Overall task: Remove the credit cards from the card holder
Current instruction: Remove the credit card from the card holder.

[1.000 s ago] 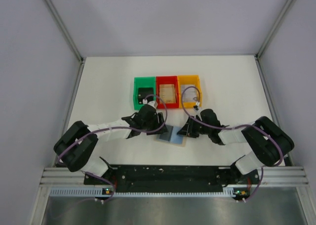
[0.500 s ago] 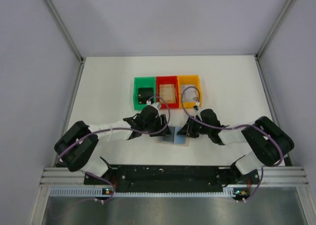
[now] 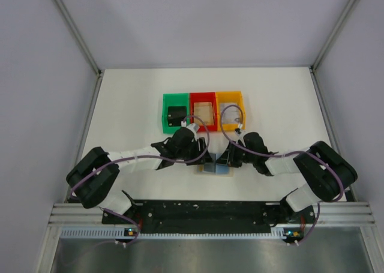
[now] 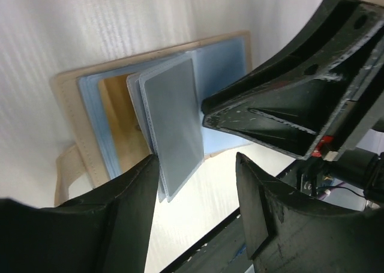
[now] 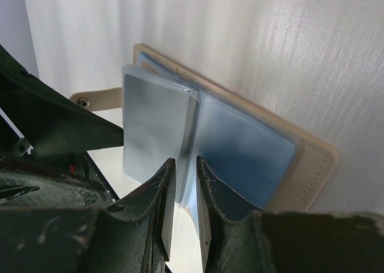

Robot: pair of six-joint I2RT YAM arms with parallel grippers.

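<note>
The card holder point(image 3: 216, 168) lies open on the table between my two grippers. It is tan outside point(image 4: 67, 120) and light blue inside point(image 5: 246, 147). A few clear blue-grey sleeves point(image 4: 174, 123) stand up from its spine. A golden-tan face point(image 4: 118, 129) shows in its left panel. My right gripper point(image 5: 185, 192) is nearly shut, and its fingertips are at the light blue right panel, beside the upright sleeves point(image 5: 157, 135). It also shows in the left wrist view point(image 4: 207, 108). My left gripper point(image 4: 198, 192) is open and empty, with one finger point(image 4: 129, 216) against the sleeves' edge.
Three small bins stand in a row behind the holder: green point(image 3: 167, 114) with a black card, red point(image 3: 203, 96) with a tan card, orange point(image 3: 230, 95) with a pale card. The black base rail point(image 3: 204, 210) runs along the near edge. Frame posts rise at both sides.
My left gripper has moved right, up to the card holder. The holder's sleeves have risen from lying flat to standing on edge. The right arm has hardly moved.
</note>
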